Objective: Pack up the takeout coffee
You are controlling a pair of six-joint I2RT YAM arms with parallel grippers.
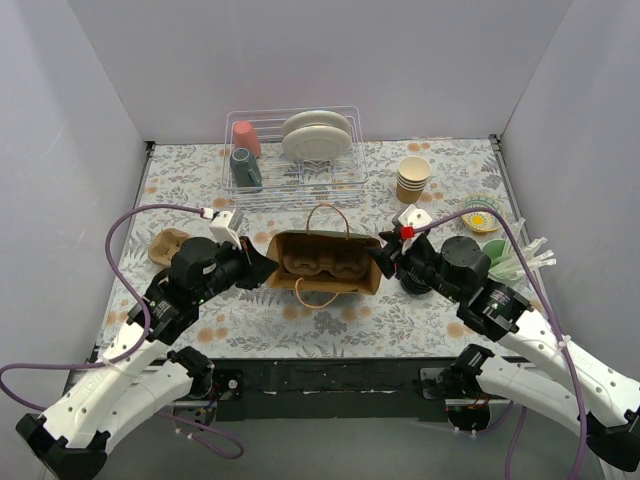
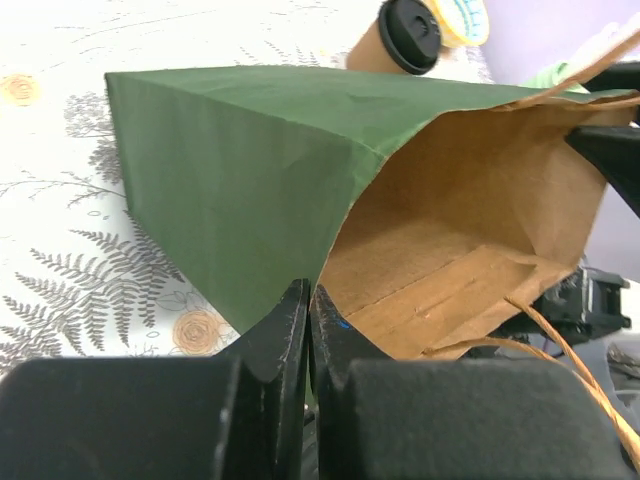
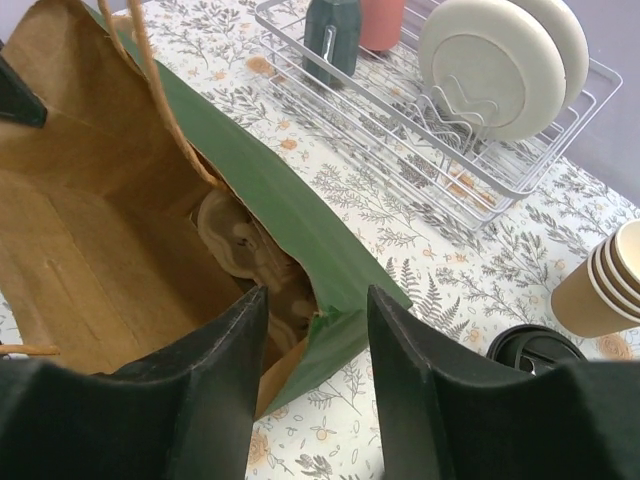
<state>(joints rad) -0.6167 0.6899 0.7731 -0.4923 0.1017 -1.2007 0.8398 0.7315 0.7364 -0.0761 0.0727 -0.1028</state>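
- Kraft-brown takeout coffee (image 2: pixel 398 38) with black lid stands on the desk at the bag's three o'clock, just past the right arm, not yet packed.
- Paper bag (image 1: pixel 326 262) stands open, a pulp cup carrier (image 3: pixel 240 250) inside.
- Left jaws (image 2: pixel 308 335) pinch the bag's rim shut.
- Right jaws (image 3: pixel 318 330) straddle the opposite rim, parted.

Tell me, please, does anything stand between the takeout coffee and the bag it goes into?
Nothing visible blocks the open mouth of the paper bag; a cup carrier lies at its bottom. The left gripper pinches one rim, the right gripper straddles the opposite rim, open, and the takeout coffee stands beyond it, ungrasped.
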